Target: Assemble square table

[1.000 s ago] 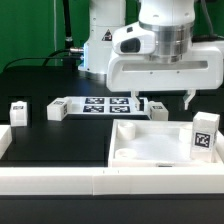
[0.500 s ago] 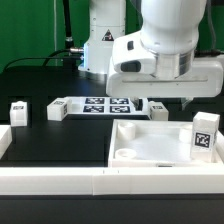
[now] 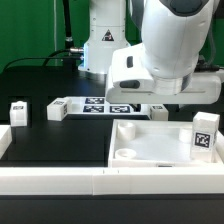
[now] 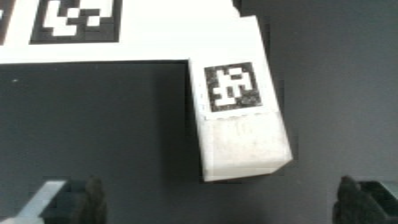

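While the jaws hang spread over a loose leg (image 4: 240,120), another leg (image 3: 205,133) stands inside the tabletop (image 3: 165,146).

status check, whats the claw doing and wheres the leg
Claw open, over a loose leg, not gripping. Leg lies flat beside the marker board corner. Nothing between the fingers and the leg.

The white arm (image 3: 170,35) bends forward toward the exterior view's right, its broad wrist block (image 3: 165,80) hanging low and level, and the tool (image 4: 214,203) points down at a slant with its two dark fingers (image 4: 63,200) spread wide apart.
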### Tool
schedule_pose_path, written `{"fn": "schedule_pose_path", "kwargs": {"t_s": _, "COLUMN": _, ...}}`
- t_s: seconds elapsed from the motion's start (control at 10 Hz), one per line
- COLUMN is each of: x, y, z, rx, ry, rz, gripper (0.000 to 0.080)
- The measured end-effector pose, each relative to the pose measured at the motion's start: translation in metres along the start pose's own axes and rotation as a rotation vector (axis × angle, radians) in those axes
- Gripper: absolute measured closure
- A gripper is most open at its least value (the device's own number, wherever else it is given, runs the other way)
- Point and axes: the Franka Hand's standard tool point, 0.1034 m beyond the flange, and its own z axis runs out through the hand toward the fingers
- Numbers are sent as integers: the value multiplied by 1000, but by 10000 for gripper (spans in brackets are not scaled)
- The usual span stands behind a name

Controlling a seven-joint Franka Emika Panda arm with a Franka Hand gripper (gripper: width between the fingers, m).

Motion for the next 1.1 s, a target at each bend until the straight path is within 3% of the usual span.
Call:
{"fn": "schedule_pose_path", "kwargs": {"t_s": 0.2, "x": 0, "y": -11, "z": 5, "rx": 3, "ry": 11, "rz": -30, "gripper": 150}}
{"fn": "schedule_pose_path", "kwargs": {"t_s": 0.6, "x": -3, "y": -9, "z": 9, "rx": 4, "ry": -29, "rz": -25, "gripper": 150}}
{"fn": "schedule_pose_path", "kwargs": {"t_s": 0.9, "x": -6, "y": -8, "z": 19, "rx": -3, "ry": -201, "rz": -26, "gripper": 150}}
{"fn": "schedule_pose_path", "kwargs": {"t_s": 1.1, "x": -2, "y": -9, "z": 25, "rx": -4, "ry": -190, "rz": -25, "gripper": 150}}
